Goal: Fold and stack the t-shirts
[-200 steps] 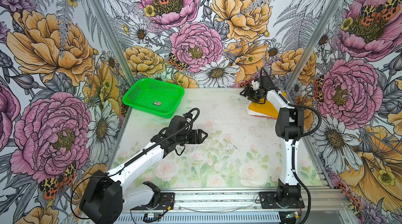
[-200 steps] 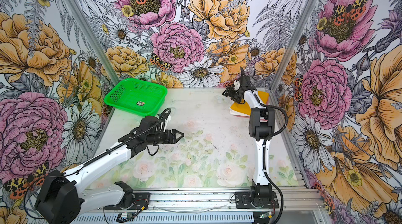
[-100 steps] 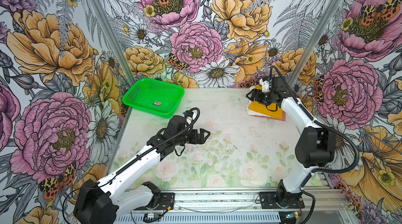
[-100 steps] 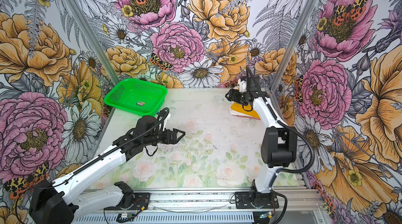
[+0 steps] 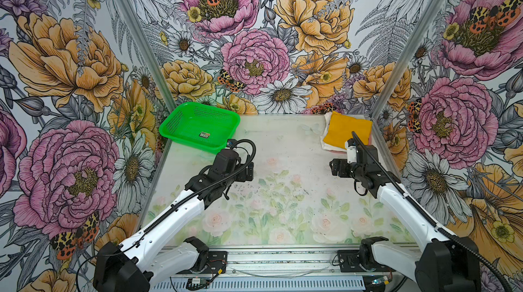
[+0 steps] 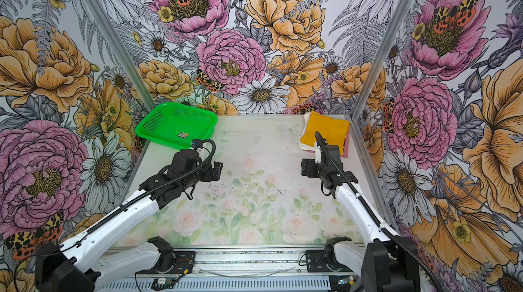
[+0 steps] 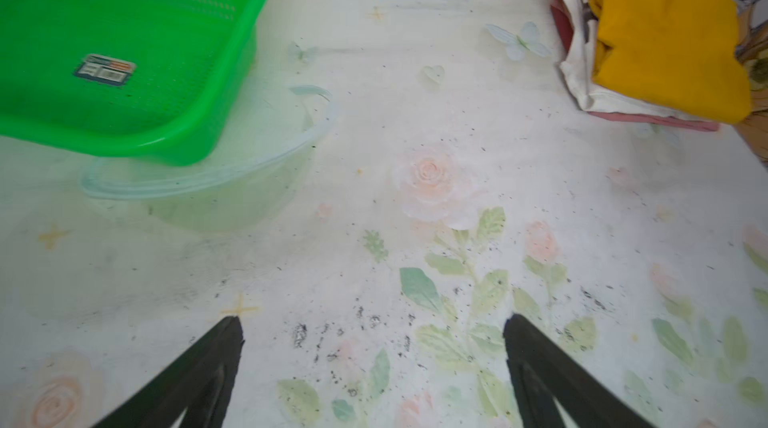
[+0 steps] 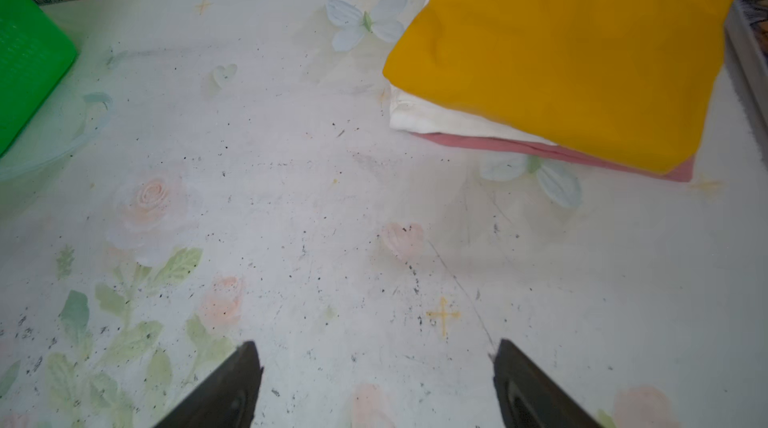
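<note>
**Top views: stack (image 5: 345, 134) in far right corner, both arms free of it**

Both top views put the folded pile at the far right corner of the table (image 5: 283, 146), close to the back wall. I read three layers. The yellow shirt (image 6: 325, 132) lies on top, folded to a rough square. The white shirt (image 8: 432, 116) is under it, its edge showing on the side toward the middle of the table. The pink shirt (image 8: 683, 172) is at the bottom, showing only as a thin strip along the near edge and at one corner.

The left gripper (image 7: 372, 322) has its fingers (image 7: 208, 363) spread wide. I see only bare, speckled table between them. In a top view it sits over the middle-left of the table, well apart from the pile.

The right gripper (image 8: 374, 345) also has its fingers (image 8: 528, 384) spread wide with nothing between them. It is on the near side of the pile, close to it but not touching any cloth.

The green basket (image 5: 175, 119) is at the far left corner and holds only a small sticker (image 5: 204, 134). From the left wrist view, its near corner overlaps a pale curved band printed on the table.
</note>
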Motion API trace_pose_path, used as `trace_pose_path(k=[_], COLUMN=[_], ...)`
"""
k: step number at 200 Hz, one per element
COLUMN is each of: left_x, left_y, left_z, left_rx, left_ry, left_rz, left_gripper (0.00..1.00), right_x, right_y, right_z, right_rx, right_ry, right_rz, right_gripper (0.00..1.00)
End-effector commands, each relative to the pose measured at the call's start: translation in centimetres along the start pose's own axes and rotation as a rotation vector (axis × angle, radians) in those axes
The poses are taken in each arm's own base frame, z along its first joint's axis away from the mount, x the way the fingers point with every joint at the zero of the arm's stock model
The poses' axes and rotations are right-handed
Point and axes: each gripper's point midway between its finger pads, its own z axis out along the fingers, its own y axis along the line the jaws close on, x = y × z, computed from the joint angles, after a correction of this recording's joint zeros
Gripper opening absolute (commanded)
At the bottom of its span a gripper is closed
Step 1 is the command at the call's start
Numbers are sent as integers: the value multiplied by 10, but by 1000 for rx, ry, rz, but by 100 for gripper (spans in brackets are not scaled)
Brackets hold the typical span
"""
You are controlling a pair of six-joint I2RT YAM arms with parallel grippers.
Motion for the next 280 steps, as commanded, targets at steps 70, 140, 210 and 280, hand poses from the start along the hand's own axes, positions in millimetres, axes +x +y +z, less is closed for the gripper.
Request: trace_pose_path(k=[70, 140, 210, 280], left_x=[-13, 1, -6, 0], left_y=[124, 159, 176, 186], left_z=[-20, 26, 57, 89], left_rx=[-442, -415, -374, -361], left_ry=[-340, -490, -574, -481], left_rz=[8, -80, -66, -88], left_gripper=[99, 99, 99, 99], right_x=[-22, -26, -40, -32], right_y=[-11, -40, -59, -79], right_z=[9, 37, 61, 67], right_rx=[64, 228, 298, 257], right_ry=[-289, -333, -458, -505], right_rz=[-53, -150, -177, -85], right_gripper=[99, 99, 99, 100])
